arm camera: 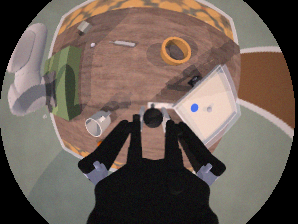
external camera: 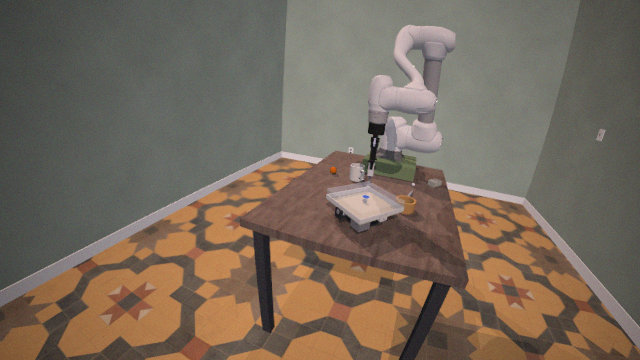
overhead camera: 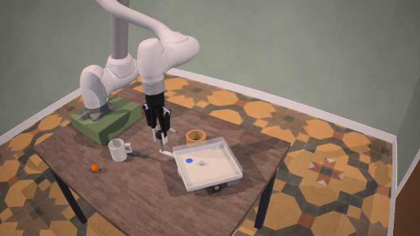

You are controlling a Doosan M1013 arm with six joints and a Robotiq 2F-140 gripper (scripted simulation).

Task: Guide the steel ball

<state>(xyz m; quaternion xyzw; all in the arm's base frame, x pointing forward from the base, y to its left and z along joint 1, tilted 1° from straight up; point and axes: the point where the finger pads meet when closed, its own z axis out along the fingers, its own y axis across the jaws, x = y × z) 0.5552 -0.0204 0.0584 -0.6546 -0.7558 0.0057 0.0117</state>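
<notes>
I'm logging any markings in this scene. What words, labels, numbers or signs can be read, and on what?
No readable text, number or brand in any view.
Only mark: a plain blue spot printed on the plate, no lettering.
Mug, orange cup, green base block, gripper: unmarked.

The arm point(overhead camera: 118, 39) is cut off by the top edge of the top view. The mechanism point(overhead camera: 216, 188) beneath the plate point(overhead camera: 191, 187) is mostly hidden. In the exterior view the steel ball is too small to distinguish. The wrist view's corners are black.
</notes>
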